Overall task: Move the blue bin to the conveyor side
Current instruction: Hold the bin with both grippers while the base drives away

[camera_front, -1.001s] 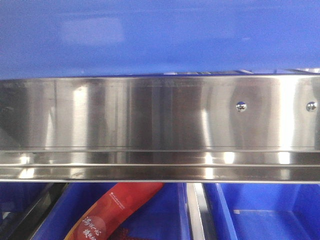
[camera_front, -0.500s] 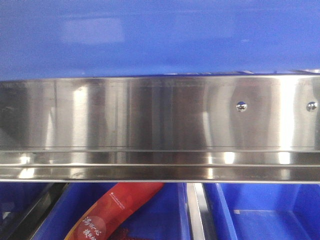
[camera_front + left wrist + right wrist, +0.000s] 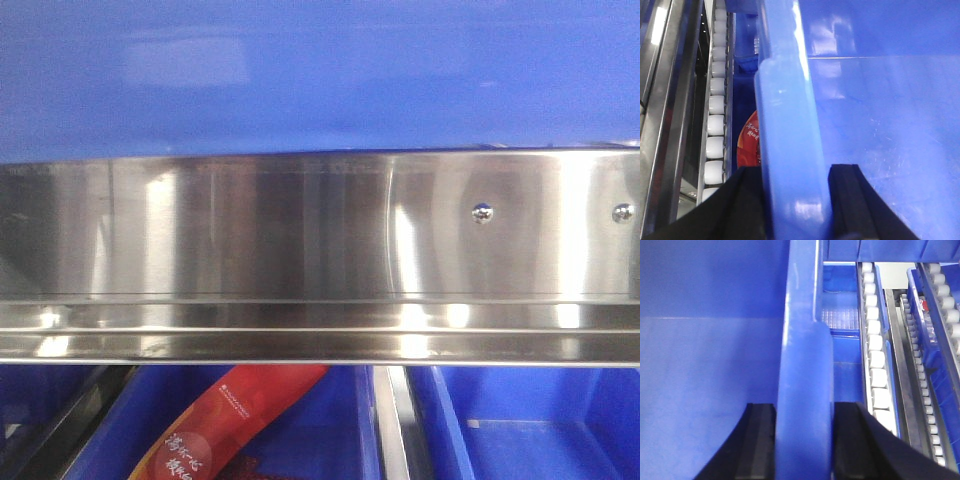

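Observation:
The blue bin fills the top of the front view as a glossy blue wall above a steel rail. In the left wrist view its wide rolled rim runs between the black fingers, and my left gripper is shut on it. The right wrist view shows the opposite rim, with my right gripper shut on it, one finger inside the bin and one outside. The bin's smooth inner wall looks bare. The conveyor side is out of view.
A shiny stainless steel rail with two screws crosses the front view. Below it stand other blue bins, one holding a red printed packet. White roller tracks run alongside the held bin.
Almost nothing has moved. Only the reflections on the steel rail shift slightly, and the bin's lower edge covers a little more of the strip at the right.

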Tool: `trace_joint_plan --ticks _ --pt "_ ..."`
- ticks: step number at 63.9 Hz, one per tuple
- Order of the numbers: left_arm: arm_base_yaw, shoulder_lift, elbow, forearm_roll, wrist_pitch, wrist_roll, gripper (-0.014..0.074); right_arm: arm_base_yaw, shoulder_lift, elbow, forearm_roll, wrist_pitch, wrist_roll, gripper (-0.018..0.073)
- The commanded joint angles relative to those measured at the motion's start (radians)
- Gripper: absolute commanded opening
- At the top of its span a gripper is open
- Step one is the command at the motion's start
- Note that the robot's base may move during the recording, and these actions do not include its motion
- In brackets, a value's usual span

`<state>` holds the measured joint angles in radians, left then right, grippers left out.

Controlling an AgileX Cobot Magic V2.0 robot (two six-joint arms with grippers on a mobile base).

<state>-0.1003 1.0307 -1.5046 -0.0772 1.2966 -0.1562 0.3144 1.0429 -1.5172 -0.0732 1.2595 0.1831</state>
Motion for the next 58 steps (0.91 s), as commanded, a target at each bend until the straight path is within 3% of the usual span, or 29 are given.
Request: trace_joint_plan --ticks 1,58 --pt "-0.004 -0.021 -0.011 0.021 -0.075 0.020 -0.0017 -0.004 -0.019 -0.016 -0.063 -0.094 -0.008 -0.0088" --pt "-0.004 -0.021 -0.011 0.021 -0.075 0.020 -0.0017 -0.004 -0.019 -0.016 -0.063 -0.101 -0.008 -0.0088"
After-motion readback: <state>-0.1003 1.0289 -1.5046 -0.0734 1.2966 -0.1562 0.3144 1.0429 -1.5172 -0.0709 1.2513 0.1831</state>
